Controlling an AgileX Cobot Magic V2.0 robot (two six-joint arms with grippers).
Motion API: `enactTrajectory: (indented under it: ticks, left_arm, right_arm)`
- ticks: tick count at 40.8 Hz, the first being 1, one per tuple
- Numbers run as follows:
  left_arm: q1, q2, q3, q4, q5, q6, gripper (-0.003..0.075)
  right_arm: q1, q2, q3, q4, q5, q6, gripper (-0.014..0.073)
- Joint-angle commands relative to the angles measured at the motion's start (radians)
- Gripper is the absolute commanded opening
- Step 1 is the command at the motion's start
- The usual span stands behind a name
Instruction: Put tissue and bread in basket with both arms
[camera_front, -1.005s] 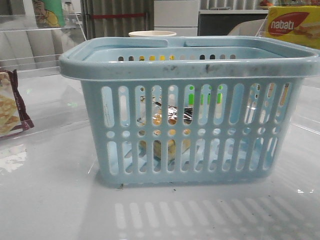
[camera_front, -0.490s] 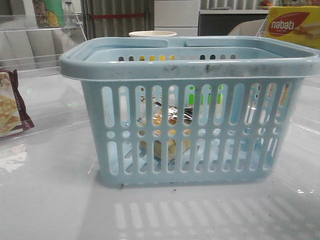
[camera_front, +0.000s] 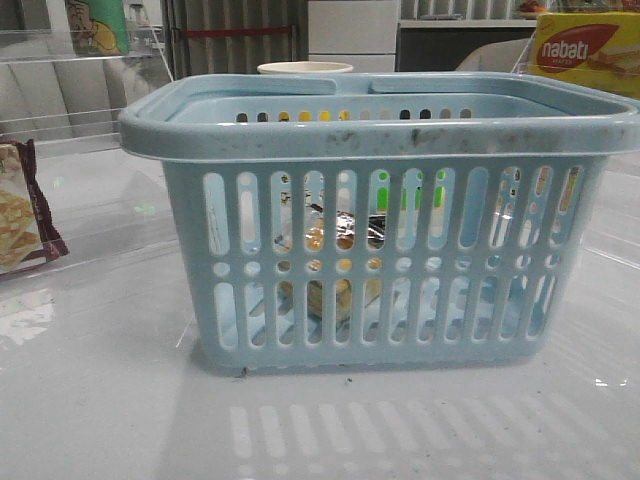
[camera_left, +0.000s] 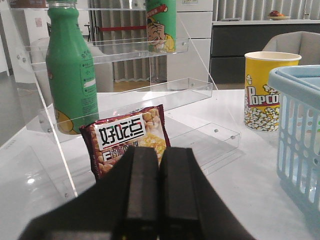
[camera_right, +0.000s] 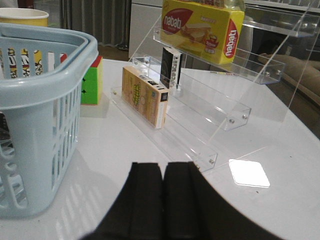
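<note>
The light-blue basket (camera_front: 380, 220) stands in the middle of the table in the front view. Through its slots I see the bread (camera_front: 340, 255), golden-brown in a clear bag, lying inside on the bottom. The tissue is not clearly visible. The basket's edge shows in the left wrist view (camera_left: 300, 135) and in the right wrist view (camera_right: 40, 110). My left gripper (camera_left: 159, 150) is shut and empty, left of the basket, facing a maroon snack packet (camera_left: 127, 137). My right gripper (camera_right: 163, 167) is shut and empty, right of the basket. Neither arm shows in the front view.
A clear acrylic shelf (camera_left: 125, 100) holds a green bottle (camera_left: 72, 75); a popcorn cup (camera_left: 270, 90) stands behind the basket. On the right, another acrylic shelf (camera_right: 210, 105) carries a Nabati box (camera_right: 202, 27) and small boxes (camera_right: 145, 95); a colour cube (camera_right: 91, 82) sits by the basket.
</note>
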Motion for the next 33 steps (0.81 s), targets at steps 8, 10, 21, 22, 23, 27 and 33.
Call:
enactTrajectory:
  ticks: [8, 10, 21, 22, 23, 27, 33]
  left_arm:
    - [-0.006, -0.016, -0.001, 0.001, -0.089, -0.009, 0.0091]
    - [-0.006, -0.016, -0.001, 0.001, -0.089, -0.009, 0.0091]
    - [-0.006, -0.016, -0.001, 0.001, -0.089, -0.009, 0.0091]
    - [-0.006, -0.016, -0.001, 0.001, -0.089, -0.009, 0.0091]
    - [-0.006, -0.016, -0.001, 0.001, -0.089, -0.009, 0.0091]
    - [-0.006, -0.016, -0.001, 0.001, -0.089, -0.009, 0.0091]
    - [-0.006, -0.016, -0.001, 0.001, -0.089, -0.009, 0.0091]
  right_arm:
    - [-0.010, -0.025, 0.017, 0.007, -0.141, -0.007, 0.0057]
    - [-0.010, -0.025, 0.017, 0.007, -0.144, -0.007, 0.0057]
    - [-0.008, -0.025, 0.017, 0.023, -0.203, 0.033, 0.0057]
    - [-0.007, -0.025, 0.017, 0.023, -0.208, 0.042, 0.0057]
    - [-0.007, -0.025, 0.017, 0.023, -0.217, 0.056, 0.0057]
    - [-0.006, -0.025, 0.017, 0.023, -0.237, 0.064, 0.0057]
    - [-0.006, -0.025, 0.017, 0.023, -0.231, 0.064, 0.0057]
